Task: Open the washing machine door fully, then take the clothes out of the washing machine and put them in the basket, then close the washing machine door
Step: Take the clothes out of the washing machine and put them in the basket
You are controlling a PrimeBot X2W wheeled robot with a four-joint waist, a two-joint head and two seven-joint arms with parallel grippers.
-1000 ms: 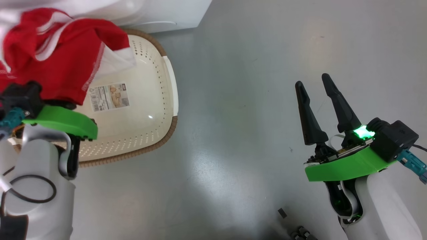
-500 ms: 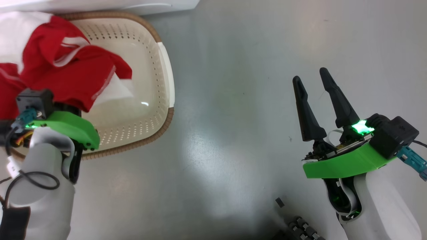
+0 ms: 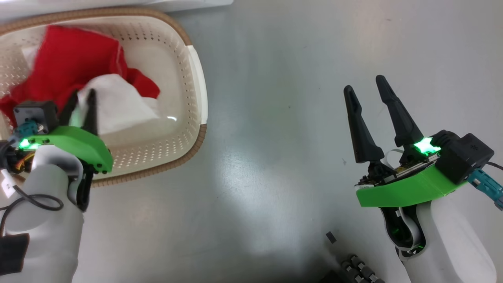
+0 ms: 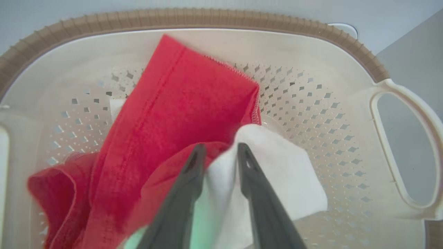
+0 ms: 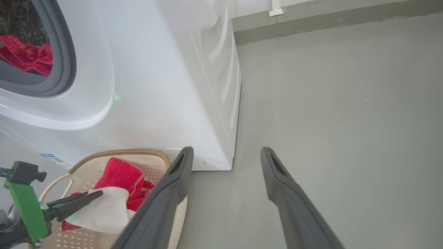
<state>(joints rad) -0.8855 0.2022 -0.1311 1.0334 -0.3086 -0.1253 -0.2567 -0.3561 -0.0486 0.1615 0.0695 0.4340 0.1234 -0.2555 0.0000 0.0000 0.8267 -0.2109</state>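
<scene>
One basket [image 3: 188, 118] holds one garment [image 3: 70, 67] (red-white) — left end effector [image 3: 83, 93] ajar, right [image 3: 364, 83] wide, empty.

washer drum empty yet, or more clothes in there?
Not empty. In the right wrist view, red fabric lies inside the washing machine, behind its grey rubber ring.

A: Is it bright here?
B: Very bright — the floor [image 3: 243, 184] has a pale shine in the middle of the head view, and a dark shadow at six o'clock.
A: Is anything fuzzy?
B: In the left wrist view the clothes [image 4: 180, 103] look smeary, and the fingers [image 4: 176, 204] of the left gripper [image 4: 220, 149] blur toward six o'clock. The washing machine [image 5: 155, 86] shows a tiny green glint at nine o'clock in the right wrist view.
</scene>
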